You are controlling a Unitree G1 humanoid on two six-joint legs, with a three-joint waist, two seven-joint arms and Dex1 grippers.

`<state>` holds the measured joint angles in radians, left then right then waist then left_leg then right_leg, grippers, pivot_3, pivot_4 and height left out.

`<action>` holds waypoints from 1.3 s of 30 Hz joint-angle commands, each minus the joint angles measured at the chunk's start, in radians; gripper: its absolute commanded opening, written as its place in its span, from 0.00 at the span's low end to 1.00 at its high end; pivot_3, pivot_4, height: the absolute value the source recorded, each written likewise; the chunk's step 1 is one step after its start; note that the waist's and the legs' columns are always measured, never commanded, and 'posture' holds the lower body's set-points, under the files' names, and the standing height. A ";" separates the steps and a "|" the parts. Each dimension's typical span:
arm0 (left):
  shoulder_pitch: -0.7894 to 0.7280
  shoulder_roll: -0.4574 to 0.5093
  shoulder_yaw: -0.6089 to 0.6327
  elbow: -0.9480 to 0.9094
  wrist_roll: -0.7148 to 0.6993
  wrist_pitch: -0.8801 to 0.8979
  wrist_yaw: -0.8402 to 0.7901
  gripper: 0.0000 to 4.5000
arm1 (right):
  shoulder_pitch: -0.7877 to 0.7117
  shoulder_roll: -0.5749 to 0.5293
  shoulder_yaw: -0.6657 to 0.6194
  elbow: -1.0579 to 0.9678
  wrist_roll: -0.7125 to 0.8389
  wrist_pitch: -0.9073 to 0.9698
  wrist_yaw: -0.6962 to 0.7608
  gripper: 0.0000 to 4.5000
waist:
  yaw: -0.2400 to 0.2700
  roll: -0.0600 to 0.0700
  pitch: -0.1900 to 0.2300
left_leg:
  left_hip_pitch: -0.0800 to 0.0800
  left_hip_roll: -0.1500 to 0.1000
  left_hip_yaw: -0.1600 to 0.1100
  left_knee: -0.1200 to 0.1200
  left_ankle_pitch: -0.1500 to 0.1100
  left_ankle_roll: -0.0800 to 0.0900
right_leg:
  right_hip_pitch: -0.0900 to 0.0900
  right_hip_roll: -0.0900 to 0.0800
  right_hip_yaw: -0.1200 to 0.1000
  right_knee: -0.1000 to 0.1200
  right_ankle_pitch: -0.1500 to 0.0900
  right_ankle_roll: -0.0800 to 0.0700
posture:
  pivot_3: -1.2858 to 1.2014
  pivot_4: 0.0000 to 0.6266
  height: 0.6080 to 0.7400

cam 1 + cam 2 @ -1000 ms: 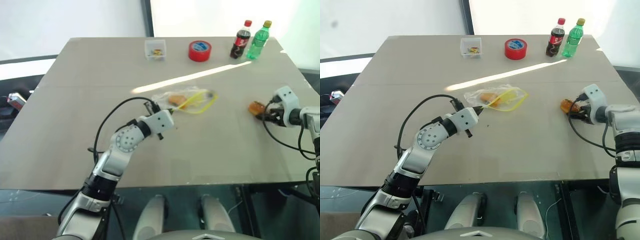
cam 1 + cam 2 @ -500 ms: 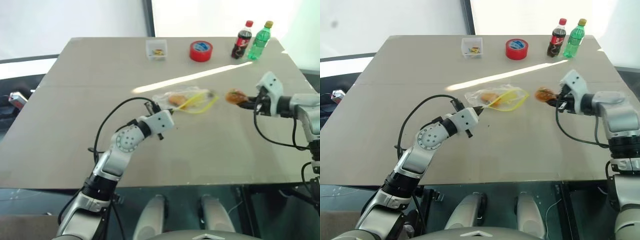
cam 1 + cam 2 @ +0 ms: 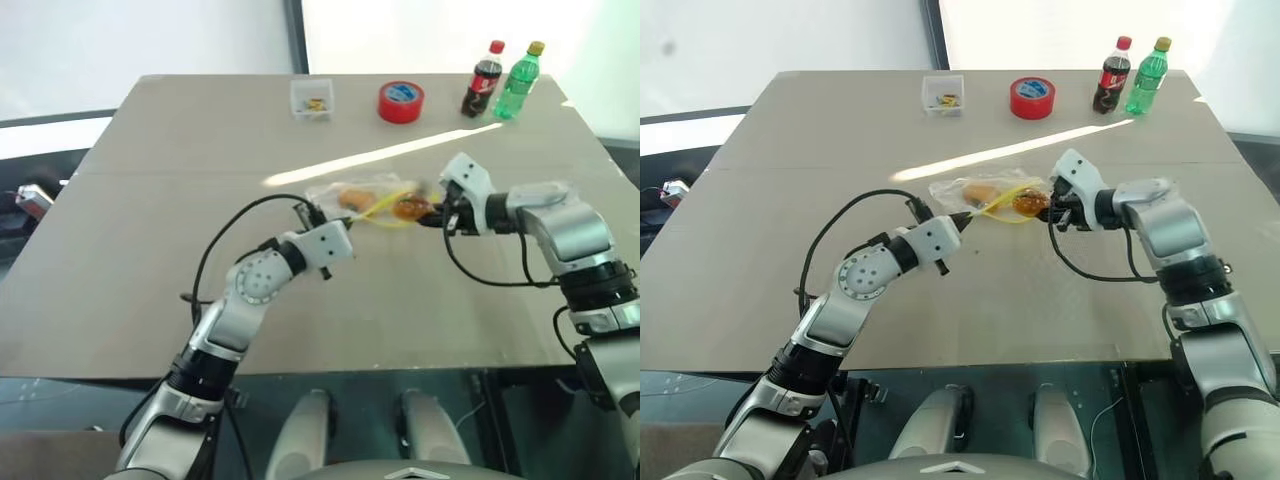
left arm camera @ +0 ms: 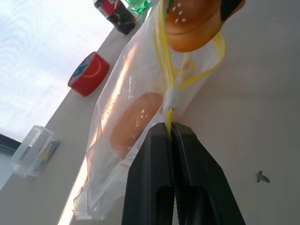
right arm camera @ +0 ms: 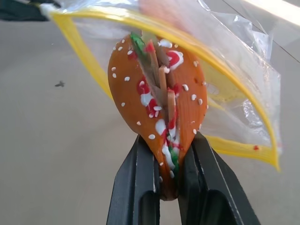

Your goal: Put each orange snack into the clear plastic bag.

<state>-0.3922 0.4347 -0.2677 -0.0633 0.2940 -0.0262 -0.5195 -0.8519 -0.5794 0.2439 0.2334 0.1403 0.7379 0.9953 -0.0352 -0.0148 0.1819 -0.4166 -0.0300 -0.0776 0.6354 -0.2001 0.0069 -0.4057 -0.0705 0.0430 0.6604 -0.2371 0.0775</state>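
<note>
The step in hand looks like the insertion of the second snack; the right gripper (image 3: pixel 1044 208), near the centre of the frame, is clamped on a burger-shaped orange snack (image 3: pixel 1030 203) and holds it at the yellow-edged mouth of the clear plastic bag (image 3: pixel 992 196); the left gripper (image 4: pixel 170 130) is pinched tight on the yellow strip (image 4: pixel 165 70), which holds the mouth open; the other orange snack (image 3: pixel 978 191) already lies inside, left of centre. The next move, I judge, calls for pushing the snack past the rim before release. The bag is thin, floppy and glossy; the held snack is an oval bun with white seeds and red and green filling.
</note>
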 commanded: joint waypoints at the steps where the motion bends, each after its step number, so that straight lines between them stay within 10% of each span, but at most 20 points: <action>1: -0.014 -0.003 -0.005 -0.032 0.005 -0.027 0.002 0.00 | -0.053 0.015 0.015 0.036 -0.037 -0.015 -0.030 0.08 | 0.000 0.000 0.000 | 0.000 0.000 0.000 0.000 0.000 0.000 | 0.000 0.000 0.000 0.000 0.000 0.000 | 0.52 0.24 1.00; 12: -0.019 -0.019 -0.027 -0.020 0.005 -0.045 0.000 0.00 | -0.176 0.147 -0.006 0.264 -0.122 -0.018 -0.238 0.08 | -0.003 0.000 0.000 | 0.000 0.000 0.000 0.000 0.000 0.000 | -0.001 0.000 0.000 0.001 0.000 0.000 | 0.52 0.24 1.00; 18: -0.018 -0.020 -0.015 -0.014 0.012 -0.029 0.013 0.00 | -0.132 0.122 -0.015 0.167 -0.100 -0.021 -0.196 0.57 | -0.003 0.000 0.000 | -0.001 0.000 0.000 -0.001 0.000 0.000 | -0.001 0.000 0.001 0.000 0.000 0.000 | 0.52 0.24 1.00; 31: -0.017 -0.013 0.001 0.001 0.014 -0.020 0.021 0.00 | 0.092 -0.241 -0.014 -0.158 -0.051 -0.168 0.103 0.57 | 0.002 0.001 0.000 | -0.001 0.000 0.002 0.000 0.000 0.000 | -0.001 0.000 -0.001 0.000 0.000 0.000 | 0.52 0.24 1.00; 39: -0.011 -0.027 -0.006 -0.007 0.012 -0.012 0.025 0.00 | 0.081 -0.180 0.065 0.057 -0.258 -0.472 -0.064 0.57 | -0.008 0.001 0.000 | 0.001 0.001 0.004 0.000 0.000 0.000 | 0.000 0.001 0.001 0.000 0.000 0.000 | 0.52 0.24 1.00</action>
<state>-0.4010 0.4107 -0.2815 -0.0465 0.3037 -0.0318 -0.5057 -0.7505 -0.7742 0.3112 0.2870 -0.0926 0.3384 0.9622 -0.0429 -0.0141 0.1821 -0.4160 -0.0292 -0.0740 0.6352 -0.2001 0.0069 -0.4060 -0.0698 0.0436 0.6607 -0.2371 0.0777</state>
